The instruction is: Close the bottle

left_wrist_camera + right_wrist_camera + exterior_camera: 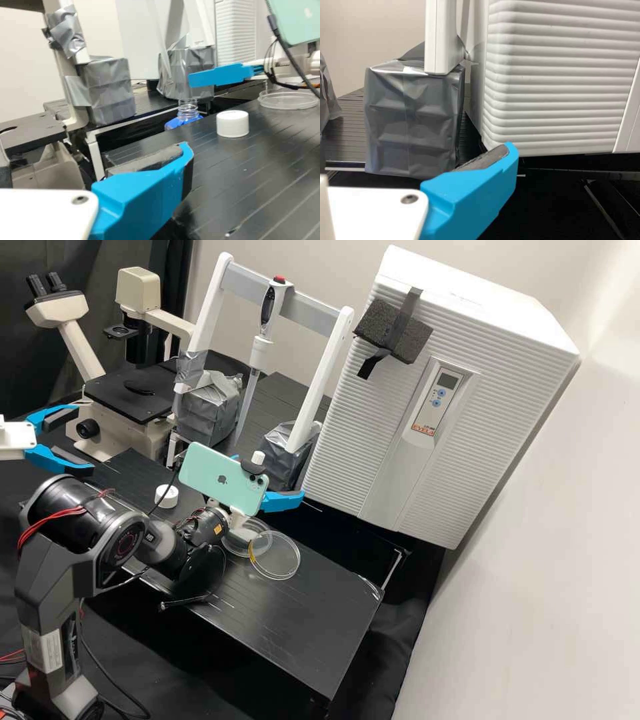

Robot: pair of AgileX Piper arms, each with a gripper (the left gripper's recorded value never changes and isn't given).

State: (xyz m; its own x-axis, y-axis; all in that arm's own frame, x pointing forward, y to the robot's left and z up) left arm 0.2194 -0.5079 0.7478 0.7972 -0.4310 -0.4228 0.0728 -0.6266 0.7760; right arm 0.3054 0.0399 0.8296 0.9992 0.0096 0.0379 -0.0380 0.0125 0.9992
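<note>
A laboratory: on the black bench [300, 620] stands an inverted microscope [117, 433] with binocular eyepieces; a pipette [261, 340] hangs upright from a white frame [323, 373] whose feet are wrapped in grey tape; two clear petri dishes [277, 560] lie on the bench; beside it stands a white ribbed cabinet [400, 440] with a small control panel [443, 397].

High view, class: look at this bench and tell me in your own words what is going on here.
Nothing is being gripped at this moment. The bottle stands uncapped near a taped block, its threaded neck bare. Its white cap sits loose on the black bench, apart from the bottle. The left end effector is open beside the microscope and holds nothing. The right end effector is open close to the bottle, also holding nothing. Petri dishes lie nearby.
</note>
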